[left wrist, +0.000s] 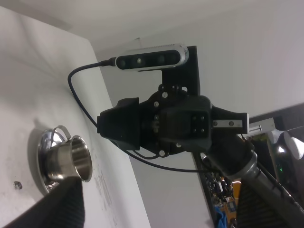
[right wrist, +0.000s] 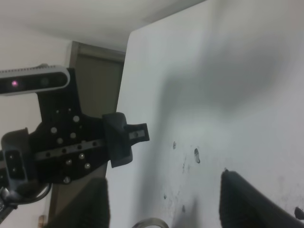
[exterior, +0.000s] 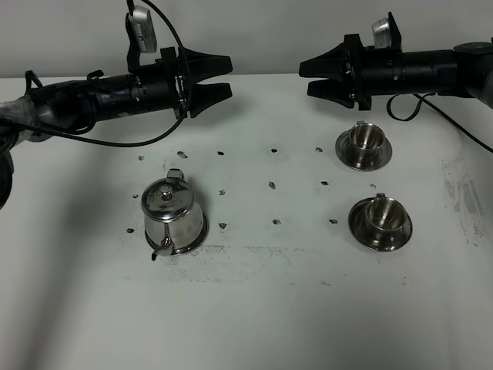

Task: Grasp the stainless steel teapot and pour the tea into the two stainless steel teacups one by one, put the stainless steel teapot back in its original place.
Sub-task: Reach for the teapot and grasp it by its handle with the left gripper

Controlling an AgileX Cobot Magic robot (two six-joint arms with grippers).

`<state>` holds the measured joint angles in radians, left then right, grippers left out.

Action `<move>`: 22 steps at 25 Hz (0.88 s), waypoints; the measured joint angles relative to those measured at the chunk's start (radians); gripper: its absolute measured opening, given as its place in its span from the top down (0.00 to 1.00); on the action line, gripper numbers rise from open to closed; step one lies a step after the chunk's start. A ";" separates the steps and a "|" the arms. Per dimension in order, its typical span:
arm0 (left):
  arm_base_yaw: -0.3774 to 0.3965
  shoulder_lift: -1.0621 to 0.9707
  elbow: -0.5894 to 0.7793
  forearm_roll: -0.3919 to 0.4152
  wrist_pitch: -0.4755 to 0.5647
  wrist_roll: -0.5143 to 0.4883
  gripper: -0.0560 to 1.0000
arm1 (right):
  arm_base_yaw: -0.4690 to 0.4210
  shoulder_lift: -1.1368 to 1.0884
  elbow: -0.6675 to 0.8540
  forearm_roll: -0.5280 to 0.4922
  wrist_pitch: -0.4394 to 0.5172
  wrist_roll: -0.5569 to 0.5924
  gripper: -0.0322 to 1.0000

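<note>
The stainless steel teapot [exterior: 173, 216] stands lid-on at the table's left, with its spout toward the front edge. The two stainless steel teacups sit on saucers at the right, one further back [exterior: 363, 145] and one nearer [exterior: 380, 222]; both show bare steel inside. The tea is hidden. My left gripper [exterior: 229, 75] hovers open behind the teapot, pointing right. My right gripper [exterior: 305, 79] hovers open behind the far teacup, pointing left. In the left wrist view one teacup [left wrist: 71, 159] shows just above the left finger's tip. The right wrist view shows its open fingers [right wrist: 259, 202] over the table.
The white table [exterior: 254, 308] carries small dark marks in rows between teapot and cups. A scuffed patch [exterior: 462, 200] lies at the right edge. Cables trail from both arms at the back. Each wrist view shows the opposite arm's wrist and camera [left wrist: 152, 57].
</note>
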<state>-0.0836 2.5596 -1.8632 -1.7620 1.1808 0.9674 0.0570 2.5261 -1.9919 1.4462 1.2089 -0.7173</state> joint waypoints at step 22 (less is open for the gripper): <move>0.002 -0.130 -0.177 0.393 -0.106 -0.033 0.33 | 0.000 -0.037 -0.311 -0.257 0.000 0.066 0.49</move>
<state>-0.0816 2.4298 -2.0398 -1.3691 1.0745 0.9347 0.0570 2.4886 -2.3031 1.1892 1.2094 -0.6510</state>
